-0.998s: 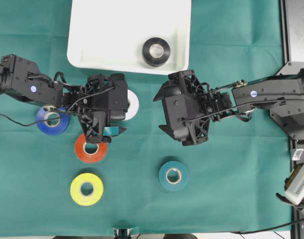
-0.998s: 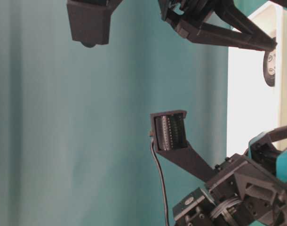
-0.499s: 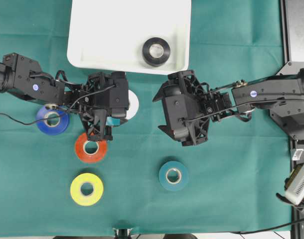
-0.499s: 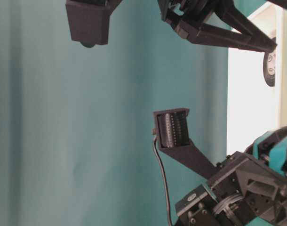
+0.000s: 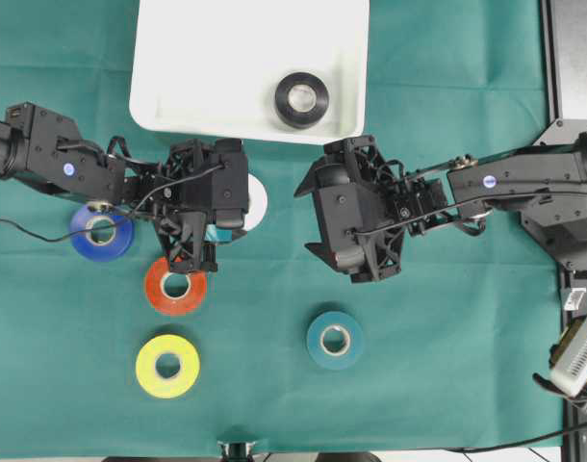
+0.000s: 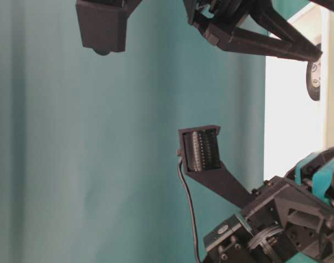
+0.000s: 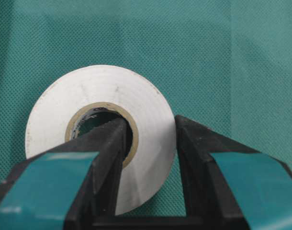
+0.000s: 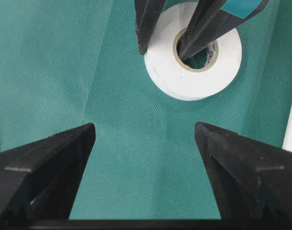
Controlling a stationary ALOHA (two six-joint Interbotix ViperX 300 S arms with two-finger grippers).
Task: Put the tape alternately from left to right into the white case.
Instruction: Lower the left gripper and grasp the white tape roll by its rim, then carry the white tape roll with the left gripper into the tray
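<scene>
The white tape (image 7: 151,110) lies flat on the green cloth just below the white case (image 5: 178,115). My left gripper (image 7: 151,143) is shut on its wall, one finger inside the pale core and the other against the outer face. A black roll (image 5: 301,99) sits inside the case near its front rim. My right gripper (image 8: 145,127) hangs open over bare cloth, a short way right of the white tape (image 8: 184,76). The blue tape (image 5: 101,231), red tape (image 5: 175,286), yellow tape (image 5: 167,365) and teal tape (image 5: 334,339) lie on the cloth.
The left arm's body (image 5: 212,192) covers most of the white tape from overhead. A thin black cable (image 5: 24,231) trails off the left edge. Black and grey equipment (image 5: 573,58) stands off the cloth at the right.
The left gripper's jaws have closed from wide open onto the white tape's wall. The right arm and the other rolls have not moved.
</scene>
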